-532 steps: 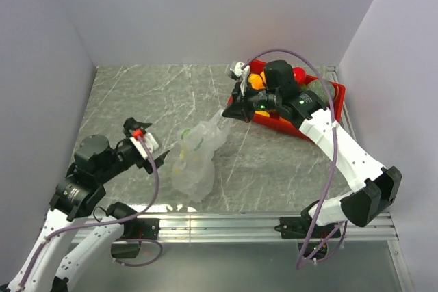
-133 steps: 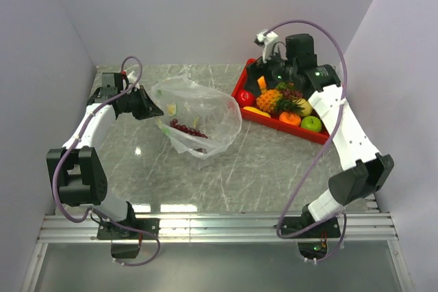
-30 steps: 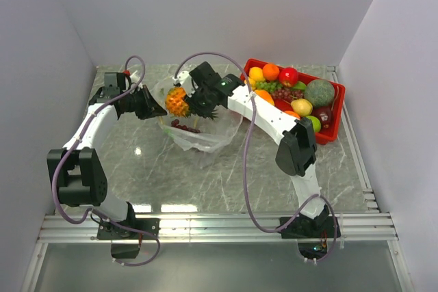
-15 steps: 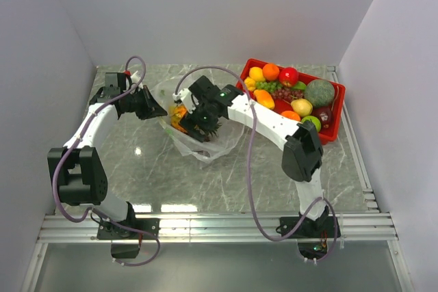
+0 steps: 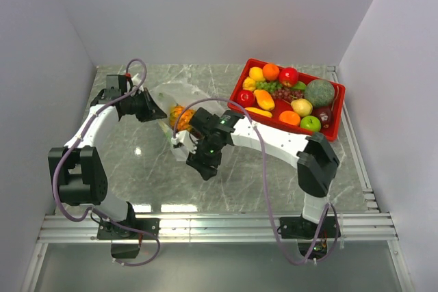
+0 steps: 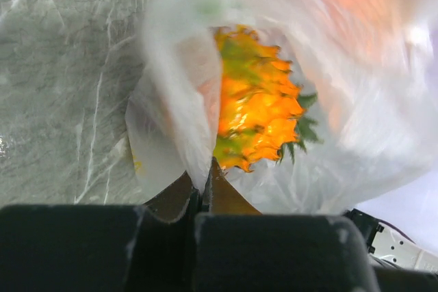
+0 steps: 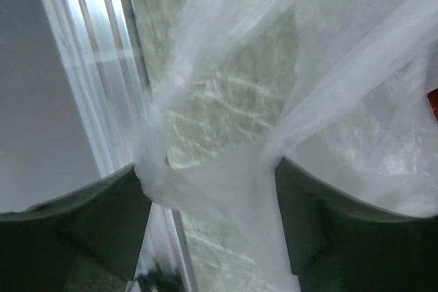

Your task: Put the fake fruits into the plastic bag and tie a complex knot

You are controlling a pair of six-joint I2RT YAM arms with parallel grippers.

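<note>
I'm pinching the plastic bag (image 6: 171,100) rim tight in my left gripper (image 6: 198,189), with the pineapple (image 6: 256,111) sitting inside the bag. My right gripper (image 7: 209,179) is hanging spread open, bag plastic draping across it. Most fruits (image 5: 287,94) are waiting in the red tray (image 5: 337,111) beside the bag, and I reckon the knot isn't started.
</note>
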